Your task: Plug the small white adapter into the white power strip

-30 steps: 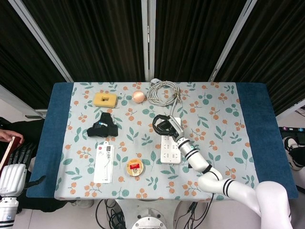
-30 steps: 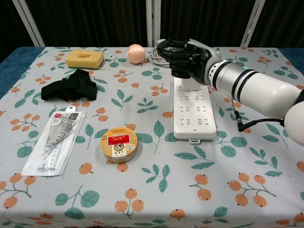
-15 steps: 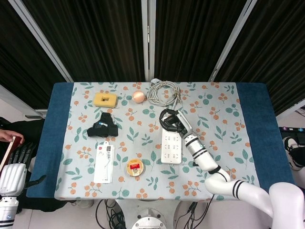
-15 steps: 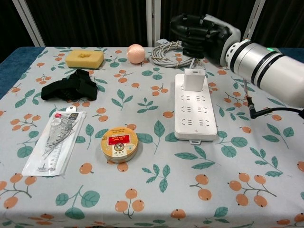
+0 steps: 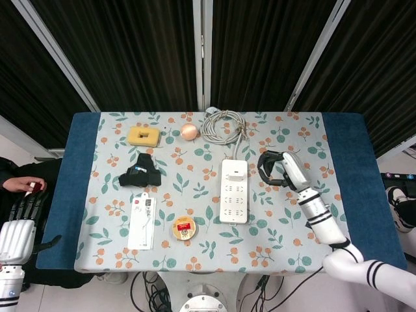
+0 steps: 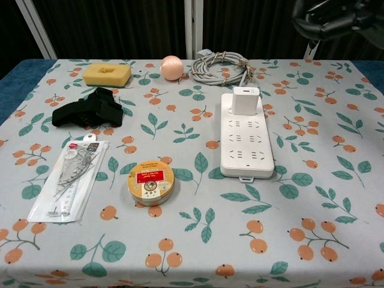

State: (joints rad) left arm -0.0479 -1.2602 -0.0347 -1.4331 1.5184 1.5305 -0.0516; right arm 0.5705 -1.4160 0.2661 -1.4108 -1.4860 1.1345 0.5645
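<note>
The small white adapter (image 5: 234,170) (image 6: 245,100) stands upright in the far end of the white power strip (image 5: 233,201) (image 6: 246,144), which lies lengthwise at mid-table. My right hand (image 5: 274,170) hangs above the cloth to the right of the strip, clear of the adapter and holding nothing, its dark fingers loosely curved and apart. The chest view catches only its underside (image 6: 333,15) at the top right edge. My left hand (image 5: 23,209) hangs off the table's left side, fingers apart and empty.
The strip's grey coiled cable (image 5: 222,125) lies behind it. A peach ball (image 5: 189,132), yellow sponge (image 5: 143,135), black strap (image 5: 139,175), packaged ruler (image 5: 142,222) and round tin (image 5: 184,227) lie to the left. A person's hand (image 5: 23,186) shows at the left edge.
My right hand has let go of the adapter, risen and drawn away to the right. The adapter stays standing in the strip. The left hand has not moved.
</note>
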